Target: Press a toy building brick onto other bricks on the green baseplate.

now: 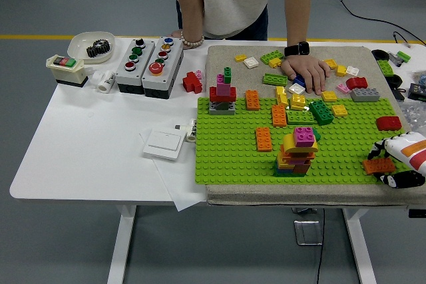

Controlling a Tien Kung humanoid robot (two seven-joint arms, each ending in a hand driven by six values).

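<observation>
At the lower right edge of the frame the right hand [397, 159] enters low over the table, palm turned inward, its white-and-black fingers [385, 144] curled around an orange brick [379, 165] that sits at the right margin of the green baseplate [226, 154]; the hand is clasped on that brick. The left hand does not appear. Left of it, in the lower centre of the baseplate, stands a stacked tower [297, 152] of orange, yellow and blue bricks capped by a purple one. A single orange brick [263, 139] lies flat just to its upper left. Off the plate, lower left of centre, a white switch plate [164, 143] rests on paper. Farther back on the baseplate are a red-and-grey stack [223, 95] and a dark green brick [322, 112]. A red brick [389, 123] sits at the right. On the beige mat [219, 58] beyond, loose bricks are scattered, and a person's hand [305, 72], wearing a watch, presses flat among them. At the upper left stand two grey button boxes [149, 59] and a white dish [91, 46].
</observation>
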